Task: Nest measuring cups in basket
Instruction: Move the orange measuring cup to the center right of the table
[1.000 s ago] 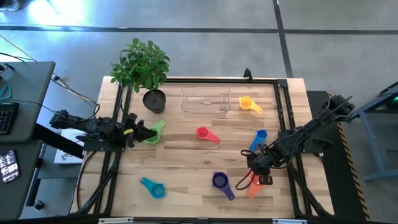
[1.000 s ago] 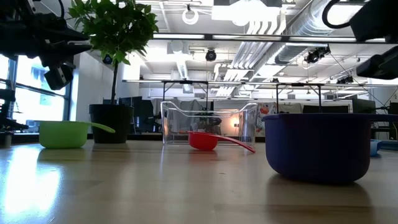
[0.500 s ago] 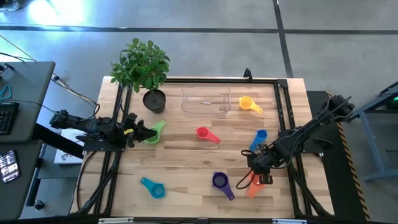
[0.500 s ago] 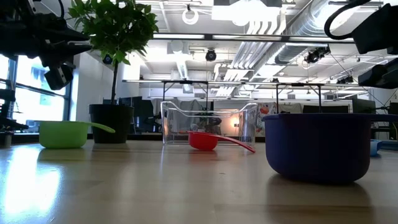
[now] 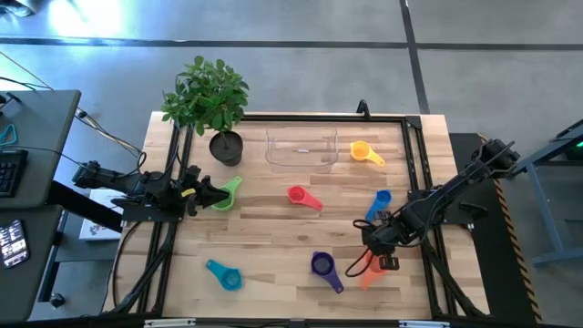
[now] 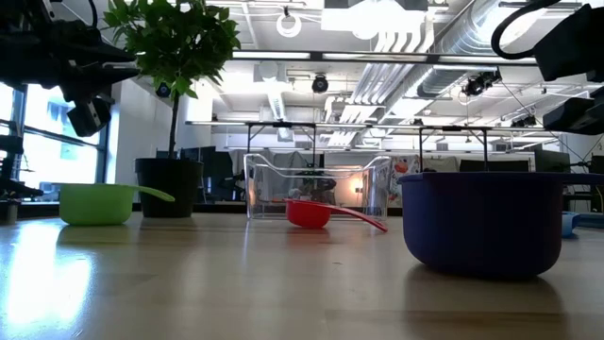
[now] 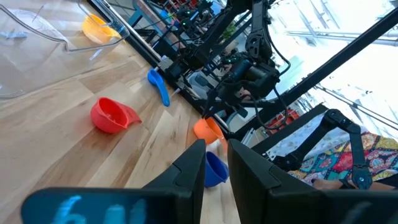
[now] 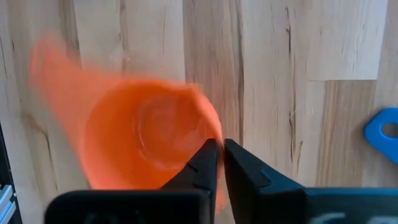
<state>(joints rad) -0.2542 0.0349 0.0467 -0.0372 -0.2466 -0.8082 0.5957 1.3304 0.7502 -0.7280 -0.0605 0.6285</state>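
Wooden table (image 5: pixel 273 246) carries the clear basket (image 5: pixel 301 150) at the far edge, with no cup inside yet. Right gripper (image 8: pixel 219 163) is closed on the rim of the orange cup (image 8: pixel 143 140) at the near right. From there the basket lies far and leftward. Left gripper (image 7: pixel 216 163), slightly apart, waits by the green cup (image 5: pixel 225 197).

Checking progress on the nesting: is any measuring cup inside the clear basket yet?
No, the basket holds nothing; the yellow cup lies beside it.
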